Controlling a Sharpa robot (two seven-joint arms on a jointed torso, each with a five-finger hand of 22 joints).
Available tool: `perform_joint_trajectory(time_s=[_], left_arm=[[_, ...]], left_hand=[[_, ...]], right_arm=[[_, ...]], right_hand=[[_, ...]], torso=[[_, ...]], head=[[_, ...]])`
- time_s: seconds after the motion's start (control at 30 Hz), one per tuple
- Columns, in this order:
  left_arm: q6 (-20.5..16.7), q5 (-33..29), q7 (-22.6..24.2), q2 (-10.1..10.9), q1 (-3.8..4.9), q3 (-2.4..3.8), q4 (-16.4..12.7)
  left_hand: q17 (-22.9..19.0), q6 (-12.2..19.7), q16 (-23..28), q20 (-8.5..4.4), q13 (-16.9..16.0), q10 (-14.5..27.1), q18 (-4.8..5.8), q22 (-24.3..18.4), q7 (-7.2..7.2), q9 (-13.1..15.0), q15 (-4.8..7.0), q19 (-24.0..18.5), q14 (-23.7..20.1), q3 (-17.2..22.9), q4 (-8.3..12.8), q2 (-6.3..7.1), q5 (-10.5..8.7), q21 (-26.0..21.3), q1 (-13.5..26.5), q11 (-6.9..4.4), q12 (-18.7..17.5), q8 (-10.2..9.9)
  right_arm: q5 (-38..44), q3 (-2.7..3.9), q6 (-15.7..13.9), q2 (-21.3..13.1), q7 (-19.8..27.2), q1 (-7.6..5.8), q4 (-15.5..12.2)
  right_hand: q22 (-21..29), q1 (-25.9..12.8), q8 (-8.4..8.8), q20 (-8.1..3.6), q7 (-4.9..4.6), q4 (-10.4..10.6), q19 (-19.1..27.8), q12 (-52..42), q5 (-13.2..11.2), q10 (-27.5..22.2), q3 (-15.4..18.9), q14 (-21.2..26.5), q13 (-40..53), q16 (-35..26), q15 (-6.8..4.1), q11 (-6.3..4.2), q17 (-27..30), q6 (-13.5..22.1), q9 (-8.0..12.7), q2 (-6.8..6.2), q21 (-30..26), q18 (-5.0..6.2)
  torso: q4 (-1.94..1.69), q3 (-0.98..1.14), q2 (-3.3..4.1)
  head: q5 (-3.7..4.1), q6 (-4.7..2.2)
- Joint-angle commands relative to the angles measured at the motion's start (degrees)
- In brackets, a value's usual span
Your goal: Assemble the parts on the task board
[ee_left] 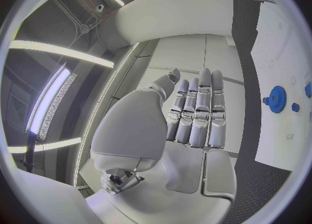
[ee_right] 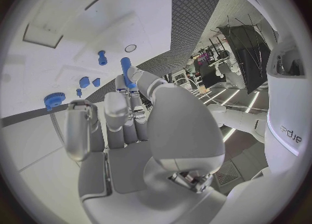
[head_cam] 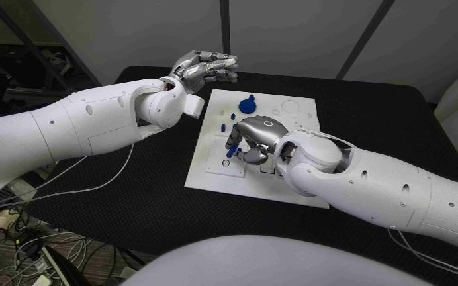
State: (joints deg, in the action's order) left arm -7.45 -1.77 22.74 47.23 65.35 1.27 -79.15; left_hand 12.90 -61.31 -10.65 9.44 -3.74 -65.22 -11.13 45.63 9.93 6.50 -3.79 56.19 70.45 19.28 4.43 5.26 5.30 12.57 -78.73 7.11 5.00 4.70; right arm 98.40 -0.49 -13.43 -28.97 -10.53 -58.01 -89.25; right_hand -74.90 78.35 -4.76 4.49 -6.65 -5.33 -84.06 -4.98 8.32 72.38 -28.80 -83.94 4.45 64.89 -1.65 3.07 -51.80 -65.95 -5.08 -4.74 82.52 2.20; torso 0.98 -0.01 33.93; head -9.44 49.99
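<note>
The white task board (head_cam: 212, 170) lies in the middle of the black table. My right hand (head_cam: 256, 139) hovers low over the board's middle and pinches a slim blue peg (ee_right: 127, 71) between thumb and finger; the peg (head_cam: 232, 149) pokes out below the fingers. A blue gear (head_cam: 247, 105) stands near the board's far edge, with small blue parts (head_cam: 222, 128) beside it. The gear (ee_right: 54, 100) and several small blue parts (ee_right: 102, 57) sit on the board (ee_right: 65, 52) beyond the fingertips. My left hand (head_cam: 203, 67) is raised past the board's far left corner, fingers (ee_left: 198, 112) stretched out, holding nothing.
A small dark ring (head_cam: 225, 163) lies on the board near the pinched peg. Bare black table (head_cam: 382, 120) spreads to the right of the board. Loose cables (head_cam: 38, 246) lie off the table's left side. The gear (ee_left: 277, 99) stands on the board (ee_left: 286, 47).
</note>
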Motion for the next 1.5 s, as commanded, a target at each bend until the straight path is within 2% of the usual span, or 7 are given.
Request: perform_joint_trajectory(time_s=[0.03, 0.57, 0.87, 0.97, 1.2, 1.37, 1.5], left_arm=[[0.7, -0.1, 0.2, -0.1, 0.06, 0.04, 0.2], [0.9, -0.1, 0.1, -0.2, 0.06, 0.04, 0.4], [0.9, -0.1, 0.1, -0.2, 0.06, 0.04, 0.4], [0.9, -0.1, 0.1, -0.3, 0.06, 0.04, 0.5], [0.9, -0.1, 0.1, -0.2, 0.06, 0.04, 0.4], [0.9, -0.1, 0.0, -0.2, 0.06, 0.04, 0.4], [0.9, -0.1, 0.0, -0.2, 0.06, 0.04, 0.4]], left_hand=[[0.0, 0.2, 0.3, 0.22, 0.0, 0.4, 0.84, 0.0, 0.19, -0.1, -0.06, 0.0, 0.4, -0.2, 0.0, -0.55, -0.33, -0.3, 0.2, 0.14, -0.3, -0.3], [0.0, 0.2, 0.3, 0.22, 0.0, 0.4, 0.84, 0.0, 0.19, -0.1, -0.06, 0.0, 0.4, -0.2, 0.0, -0.55, -0.33, -0.3, 0.2, 0.14, -0.3, -0.3], [0.0, 0.2, 0.3, 0.22, 0.0, 0.4, 0.84, 0.0, 0.19, -0.1, -0.06, 0.0, 0.4, -0.2, 0.0, -0.55, -0.33, -0.3, 0.2, 0.14, -0.3, -0.3], [0.0, 0.2, 0.3, 0.22, 0.0, 0.4, 0.84, 0.0, 0.19, -0.1, -0.06, 0.0, 0.4, -0.2, 0.0, -0.55, -0.33, -0.3, 0.2, 0.14, -0.3, -0.3], [0.0, 0.2, 0.3, 0.22, 0.0, 0.4, 0.84, 0.0, 0.19, -0.1, -0.06, 0.0, 0.4, -0.2, 0.0, -0.55, -0.33, -0.3, 0.2, 0.14, -0.3, -0.3], [0.0, 0.2, 0.3, 0.22, 0.0, 0.4, 0.84, 0.0, 0.19, -0.1, -0.06, 0.0, 0.4, -0.2, 0.0, -0.55, -0.33, -0.3, 0.2, 0.14, -0.3, -0.3], [0.0, 0.3, 0.5, 0.25, 0.0, 0.5, 0.85, -0.2, 0.21, -0.1, -0.10, 0.0, 0.4, -0.3, -0.1, -0.58, -0.36, -0.3, 0.3, 0.16, -0.3, -0.4]], right_arm=[[0.2, -0.02, 1.2, 0.2, 1.0, 0.21, 0.0], [0.1, -0.06, 2.1, 1.0, 1.1, 0.73, 0.7], [0.1, -0.84, 2.5, 1.6, 0.9, 0.79, 1.4], [0.1, -0.96, 2.6, 1.9, 0.9, 0.85, 1.8], [0.4, -1.13, 2.9, 2.4, 0.6, 1.04, 2.7], [1.1, -1.23, 3.0, 2.9, 0.4, 1.17, 3.1], [1.4, -1.28, 2.5, 3.2, 0.6, 1.23, 3.3]], right_hand=[[-10.5, 0.0, -0.15, -0.32, -0.12, -0.2, -3.0, 0.1, 0.3, 0.3, -0.1, -0.2, 0.1, 0.1, -0.32, -0.10, 0.1, -0.4, -0.1, 0.43, -0.2, -0.39], [-10.5, 0.0, -0.12, -0.32, -0.15, -0.2, -3.0, 0.1, 0.3, 0.3, -0.1, -0.2, 0.1, 0.1, -0.31, -0.07, 0.1, -0.4, -0.1, 0.43, -0.2, -0.39], [-10.4, 0.0, -0.10, -0.32, -0.16, -0.2, -3.0, 0.2, 0.3, 0.3, -0.1, -0.2, 0.1, 0.0, -0.31, -0.06, 0.3, -0.4, -0.1, 0.43, -0.4, -0.35], [-10.4, 0.0, -0.10, -0.32, -0.16, -0.2, -3.0, 0.2, 0.3, 0.3, -0.1, -0.2, 0.1, 0.0, -0.31, -0.06, 0.3, -0.4, -0.1, 0.43, -0.4, -0.35], [-10.3, -0.1, -0.02, -0.33, -0.18, -0.3, -2.9, 0.3, 0.3, 0.2, -0.1, -0.1, 0.0, -0.2, -0.29, -0.03, 0.5, -0.3, -0.1, 0.38, -0.6, -0.30], [-10.2, -0.1, 0.12, -0.32, -0.23, -0.4, -2.8, 0.5, 0.3, 0.1, -0.2, -0.1, 0.0, -0.2, -0.26, 0.03, 0.7, -0.2, -0.1, 0.31, -0.7, -0.27], [-9.6, -0.7, 0.84, -0.16, -0.61, -0.5, -2.4, 1.3, 0.2, -1.0, -0.1, 0.2, -0.2, -0.6, 0.09, 0.43, 1.4, 0.9, 0.1, -0.19, -1.7, -0.06]], torso=[[0.00, 0.02, 0.00], [0.02, -0.02, -0.03], [0.01, 0.03, 0.02], [0.12, 0.01, 0.00], [0.00, -0.05, -0.02], [0.02, -0.01, -0.02], [0.05, -0.01, -0.03]], head=[[0.08, 0.01], [-0.41, 0.01], [-0.37, 0.01], [-0.42, 0.01], [-0.47, 0.01], [-0.65, 0.01], [-0.52, 0.01]])
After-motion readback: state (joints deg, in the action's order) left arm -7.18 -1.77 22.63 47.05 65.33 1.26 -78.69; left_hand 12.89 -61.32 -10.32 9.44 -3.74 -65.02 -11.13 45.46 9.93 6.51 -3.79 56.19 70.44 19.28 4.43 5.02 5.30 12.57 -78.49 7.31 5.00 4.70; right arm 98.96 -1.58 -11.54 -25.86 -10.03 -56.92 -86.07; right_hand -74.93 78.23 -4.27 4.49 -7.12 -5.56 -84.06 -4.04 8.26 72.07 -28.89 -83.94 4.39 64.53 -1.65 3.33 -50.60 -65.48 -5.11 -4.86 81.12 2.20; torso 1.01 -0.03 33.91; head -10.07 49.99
